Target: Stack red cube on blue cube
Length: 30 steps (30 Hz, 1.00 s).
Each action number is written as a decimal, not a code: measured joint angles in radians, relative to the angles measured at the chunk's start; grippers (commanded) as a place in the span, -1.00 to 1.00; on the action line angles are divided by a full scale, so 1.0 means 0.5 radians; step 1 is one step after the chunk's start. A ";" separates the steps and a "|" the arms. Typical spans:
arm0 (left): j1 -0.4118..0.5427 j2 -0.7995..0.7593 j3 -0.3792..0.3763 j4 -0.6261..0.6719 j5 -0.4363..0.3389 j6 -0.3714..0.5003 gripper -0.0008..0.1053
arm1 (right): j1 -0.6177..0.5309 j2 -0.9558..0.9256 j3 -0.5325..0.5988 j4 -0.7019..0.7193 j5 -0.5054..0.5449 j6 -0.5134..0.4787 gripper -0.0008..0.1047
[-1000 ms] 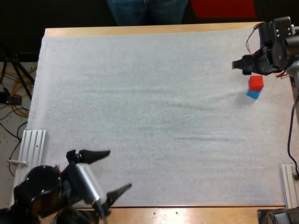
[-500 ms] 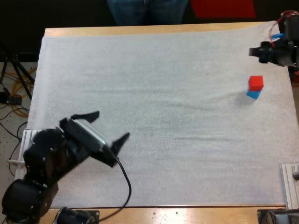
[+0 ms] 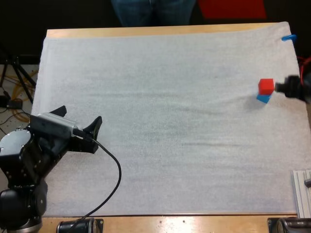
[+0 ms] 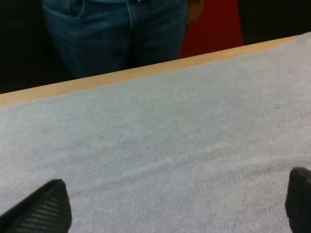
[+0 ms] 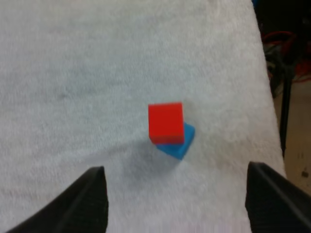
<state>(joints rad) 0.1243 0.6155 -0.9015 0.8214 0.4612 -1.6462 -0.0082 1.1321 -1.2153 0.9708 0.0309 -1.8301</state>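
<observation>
The red cube (image 3: 266,86) sits on top of the blue cube (image 3: 263,98) near the mat's right side, turned a little against it. In the right wrist view the red cube (image 5: 165,123) covers most of the blue cube (image 5: 178,145). My right gripper (image 5: 176,170) is open, its fingers (image 5: 90,196) wide apart and well back from the stack, touching neither cube. In the high view the right gripper (image 3: 289,89) is just right of the stack. My left gripper (image 3: 79,117) is open over the mat's left side, far from the cubes; its own view shows the left gripper (image 4: 172,201) spread above bare mat.
A person in jeans (image 3: 153,10) stands beyond the table's far edge, legs (image 4: 114,34) facing the left gripper. A metal rail (image 3: 302,191) lies at the right front corner. The white mat (image 3: 165,121) stretches wide between the arms.
The left arm swung back toward the mat's left edge, gripper still open. The right gripper moved from the far right corner down to beside the stack. The cubes stayed put.
</observation>
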 measured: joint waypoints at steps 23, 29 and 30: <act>-0.249 -0.839 0.000 0.453 0.013 0.282 0.65 | 0.000 -1.877 0.949 -0.096 0.030 -0.011 0.13; -0.249 -1.173 0.023 0.566 0.013 0.282 0.65 | 0.000 -2.112 1.007 -0.016 0.020 0.011 0.13; -0.249 -1.225 0.023 0.612 0.013 0.282 0.65 | 0.000 -2.150 1.015 0.010 0.004 0.019 0.13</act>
<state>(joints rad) -0.0005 0.0032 -0.8899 1.1274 0.4675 -1.5053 -0.0082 0.0571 -0.7076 0.9759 0.0330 -1.8208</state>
